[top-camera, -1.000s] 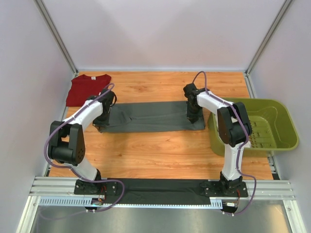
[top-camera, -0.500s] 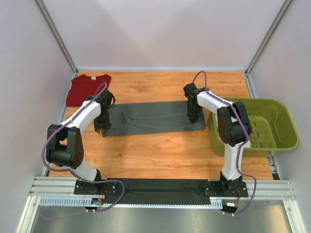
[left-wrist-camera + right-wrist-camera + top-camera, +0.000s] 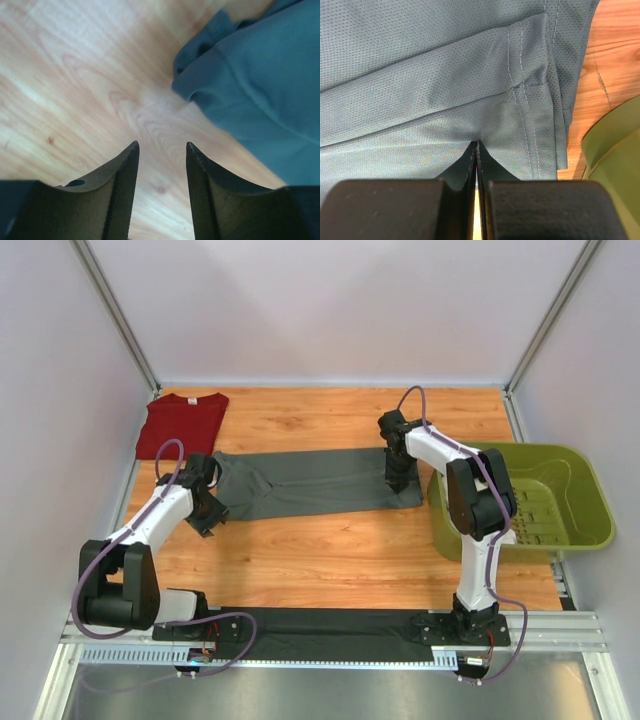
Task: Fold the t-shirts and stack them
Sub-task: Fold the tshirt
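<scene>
A red t-shirt [image 3: 182,423] lies flat at the far left corner of the wooden table [image 3: 330,560]. Nearer the camera, the left arm reaches low and forward from its base, forearm angled toward the middle. The left tool [image 3: 161,147] hovers partly open over bare wood with nothing between its jaws, just beside the left end of the grey t-shirt [image 3: 310,482]. That shirt lies folded into a long band across the middle of the table. At its right end the right arm stands tall and bends over, with the right tool [image 3: 477,145] pointing down. Its jaws are pressed together, pinching a pucker of grey cloth near the stitched hem. An olive-green basket [image 3: 580,490] sits at the right edge, close to that end. Pale walls with metal corner posts enclose the table.
</scene>
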